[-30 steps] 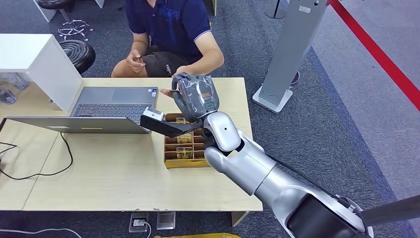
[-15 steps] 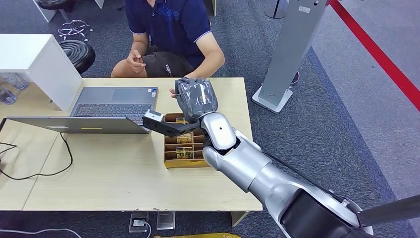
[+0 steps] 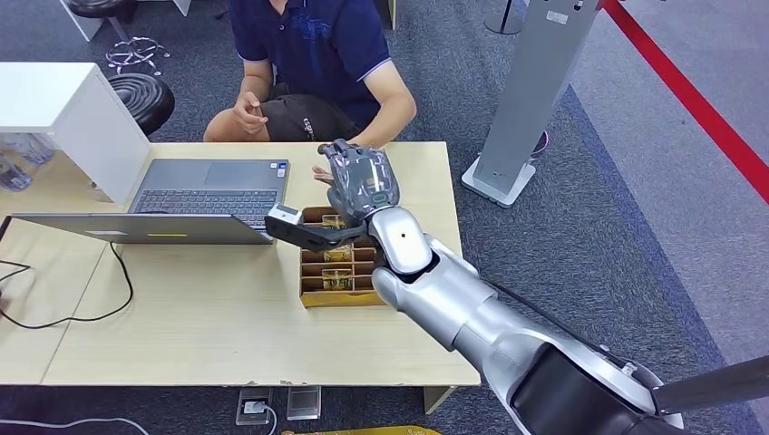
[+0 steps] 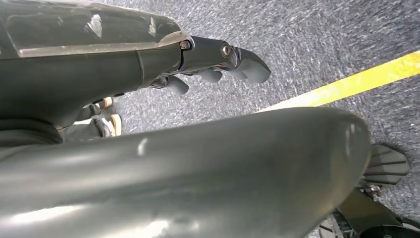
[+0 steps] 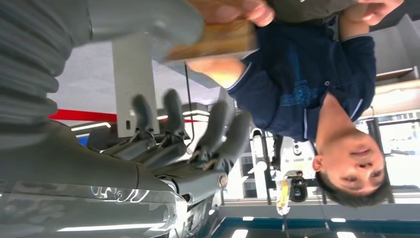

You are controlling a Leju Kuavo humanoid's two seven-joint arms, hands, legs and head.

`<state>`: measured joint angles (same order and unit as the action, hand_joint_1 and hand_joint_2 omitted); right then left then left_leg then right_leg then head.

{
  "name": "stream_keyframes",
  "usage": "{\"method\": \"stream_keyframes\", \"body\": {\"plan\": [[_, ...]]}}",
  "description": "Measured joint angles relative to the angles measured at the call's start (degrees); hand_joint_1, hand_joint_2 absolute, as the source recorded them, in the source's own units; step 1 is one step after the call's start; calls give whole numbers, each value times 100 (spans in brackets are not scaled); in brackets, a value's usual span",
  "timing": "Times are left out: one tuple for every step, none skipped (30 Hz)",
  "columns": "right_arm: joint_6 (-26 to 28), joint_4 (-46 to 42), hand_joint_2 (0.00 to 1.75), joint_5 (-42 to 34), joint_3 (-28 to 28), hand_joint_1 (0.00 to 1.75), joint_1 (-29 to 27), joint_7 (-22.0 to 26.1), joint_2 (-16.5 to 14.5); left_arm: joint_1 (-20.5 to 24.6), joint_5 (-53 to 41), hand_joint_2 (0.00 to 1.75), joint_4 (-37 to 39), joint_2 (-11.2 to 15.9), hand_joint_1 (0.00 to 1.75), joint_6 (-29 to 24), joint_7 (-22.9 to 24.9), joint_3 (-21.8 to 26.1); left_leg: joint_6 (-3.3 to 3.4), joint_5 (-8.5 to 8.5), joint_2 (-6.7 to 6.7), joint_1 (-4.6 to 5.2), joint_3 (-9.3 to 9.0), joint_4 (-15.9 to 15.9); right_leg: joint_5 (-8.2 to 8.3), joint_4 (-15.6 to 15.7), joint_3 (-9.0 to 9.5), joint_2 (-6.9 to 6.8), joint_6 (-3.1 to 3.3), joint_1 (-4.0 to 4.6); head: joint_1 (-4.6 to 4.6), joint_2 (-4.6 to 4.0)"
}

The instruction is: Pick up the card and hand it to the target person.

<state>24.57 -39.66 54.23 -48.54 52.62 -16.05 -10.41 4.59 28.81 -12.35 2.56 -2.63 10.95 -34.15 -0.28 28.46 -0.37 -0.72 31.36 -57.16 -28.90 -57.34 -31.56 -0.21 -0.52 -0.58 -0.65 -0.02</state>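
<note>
My right hand [image 3: 363,181] has stayed roughly in place over the last second, only turning slightly, next to the person's hand [image 3: 322,172]. In the right wrist view its fingers [image 5: 173,124] look spread and extended, and I see no card between them. Whether a card sits against the palm I cannot tell, so I judge the handover either just done or still unconfirmed. My left hand [image 4: 218,59] hangs by my side over carpet, fingers loosely curled, holding nothing. The cardboard tray [image 3: 313,299], right of the laptop [image 3: 209,190], has slotted rows, and the near rows hold yellowish cards [image 3: 337,279].
</note>
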Motion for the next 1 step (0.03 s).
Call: {"method": "stream_keyframes", "body": {"plan": [[-1,8,175,-1,-3,0,1,6,-8,-1,6,0,0,0,0,-3,-10,-1,0,0,0,0,0,0,0,0,0,0,0,0,1,0]]}}
